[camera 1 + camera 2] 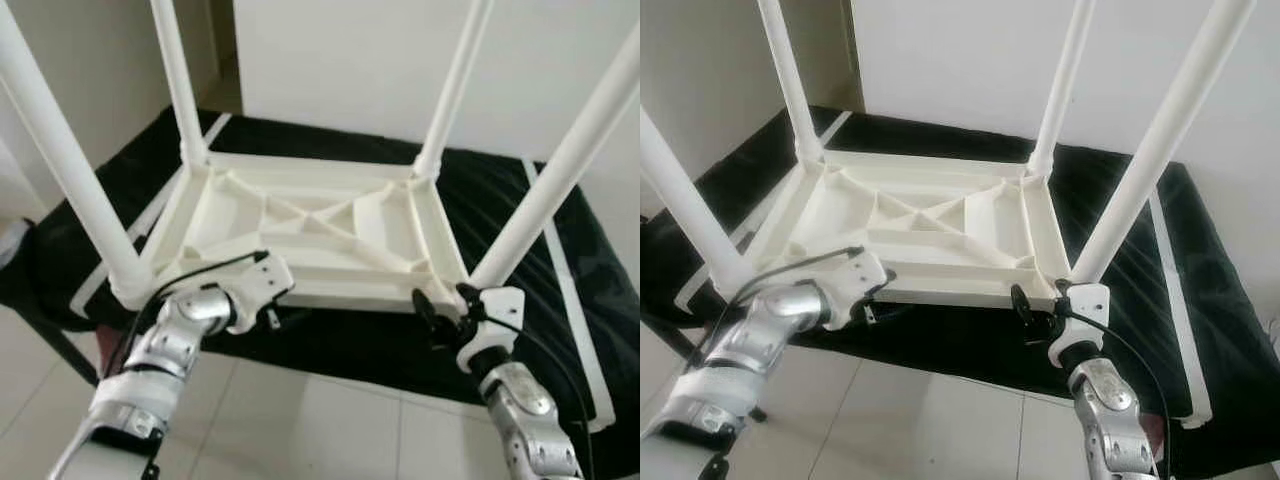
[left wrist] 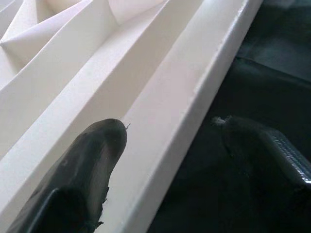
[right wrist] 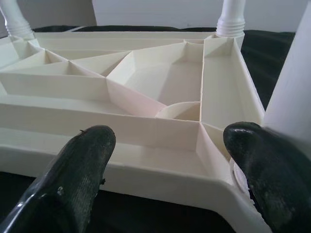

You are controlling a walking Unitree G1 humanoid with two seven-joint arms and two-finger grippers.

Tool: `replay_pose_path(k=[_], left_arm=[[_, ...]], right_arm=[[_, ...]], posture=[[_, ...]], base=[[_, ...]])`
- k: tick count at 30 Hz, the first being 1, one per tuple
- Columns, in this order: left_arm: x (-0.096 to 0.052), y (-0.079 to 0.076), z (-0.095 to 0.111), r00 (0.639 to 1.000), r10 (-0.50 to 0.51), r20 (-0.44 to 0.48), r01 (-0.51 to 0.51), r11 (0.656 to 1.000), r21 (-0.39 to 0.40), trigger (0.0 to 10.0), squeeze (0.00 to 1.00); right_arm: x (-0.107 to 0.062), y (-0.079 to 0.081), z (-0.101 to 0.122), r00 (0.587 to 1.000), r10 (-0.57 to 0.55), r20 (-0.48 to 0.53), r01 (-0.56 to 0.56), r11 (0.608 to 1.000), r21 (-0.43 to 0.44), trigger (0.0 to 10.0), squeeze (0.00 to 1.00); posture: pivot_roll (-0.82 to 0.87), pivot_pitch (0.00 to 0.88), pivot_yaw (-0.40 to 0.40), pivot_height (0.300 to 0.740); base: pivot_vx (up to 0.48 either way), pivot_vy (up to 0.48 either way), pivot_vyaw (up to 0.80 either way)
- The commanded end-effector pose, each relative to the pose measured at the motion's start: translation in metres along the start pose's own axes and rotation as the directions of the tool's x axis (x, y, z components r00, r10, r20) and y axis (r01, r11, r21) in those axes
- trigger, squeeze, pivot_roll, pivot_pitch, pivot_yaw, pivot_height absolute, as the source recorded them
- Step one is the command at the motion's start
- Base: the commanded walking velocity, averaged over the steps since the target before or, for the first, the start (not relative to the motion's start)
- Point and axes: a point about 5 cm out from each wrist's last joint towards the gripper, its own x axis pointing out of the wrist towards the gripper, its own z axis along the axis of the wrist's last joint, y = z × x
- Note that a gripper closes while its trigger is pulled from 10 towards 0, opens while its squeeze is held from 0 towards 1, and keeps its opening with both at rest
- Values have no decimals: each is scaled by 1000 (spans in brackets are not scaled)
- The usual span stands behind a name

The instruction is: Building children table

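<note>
White plastic table lies upside down on the black cloth, four legs up. Our left gripper straddles the near rim, fingers apart; our right gripper gapes before the near corner. Lifting unevenly could tip the table off.
</note>
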Motion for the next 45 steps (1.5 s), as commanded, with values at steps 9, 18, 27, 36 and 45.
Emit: replay_pose_path(k=[9, 18, 27, 36, 45], left_arm=[[11, 18, -14, 956, 257, -143, -273, 957, -101, 0, 0], [16, 23, -11, 954, 267, -140, -286, 948, -138, 0, 0], [29, 7, 2, 982, 185, -45, -189, 974, -126, 0, 0], [28, -11, 35, 974, 46, 223, -8, 986, -169, 10000, 0], [4, -17, 62, 911, -14, 413, 122, 964, -237, 10000, 0]], right_arm=[[-1, 2, -6, 1000, -6, -10, 6, 1000, 22, 10000, 0], [1, 5, -7, 1000, -9, -5, 9, 999, 33, 10000, 0], [3, 12, -8, 1000, -4, 1, 4, 999, 46, 10000, 0], [1, 16, -12, 1000, -2, -14, 2, 999, 54, 10000, 0], [-1, 8, -17, 998, -61, -29, 63, 995, 82, 10000, 0]], posture=[[11, 0, -17, 740], [8, 0, -13, 740], [8, 0, -12, 740], [12, 3, -26, 740], [23, 20, -34, 740]], base=[[0, 0, 0], [0, 0, 0], [0, 0, 0], [0, 0, 0], [0, 0, 0]])
